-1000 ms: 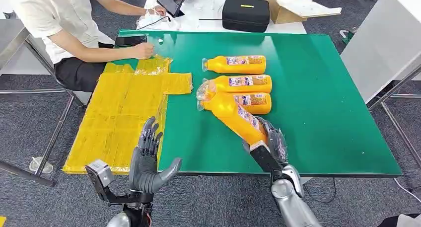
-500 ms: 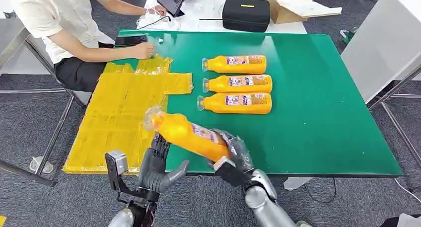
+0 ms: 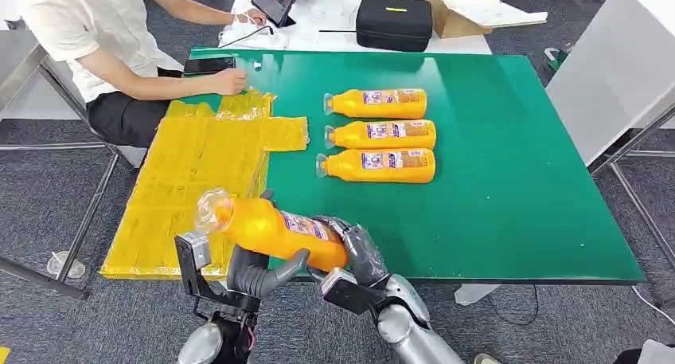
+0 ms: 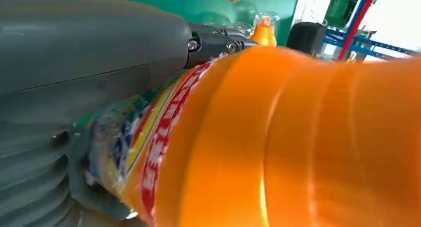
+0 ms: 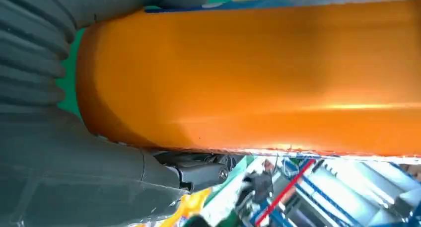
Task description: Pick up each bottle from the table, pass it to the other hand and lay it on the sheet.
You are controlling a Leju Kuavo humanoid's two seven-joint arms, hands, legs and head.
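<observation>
Now the right hand grips the base of an orange bottle held over the table's near edge, while the left hand cups it from below.

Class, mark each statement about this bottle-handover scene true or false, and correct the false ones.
1. Three orange plastic juice bottles lie on the green table. True.
2. The right hand holds the base end of a fourth orange bottle. True.
3. The left hand rests flat on the table. False: it is under the held bottle, touching it.
4. The yellow plastic sheet already has a bottle on it. False: no bottle lies on it.
5. The held bottle's clear cap points toward the sheet. True.
</observation>
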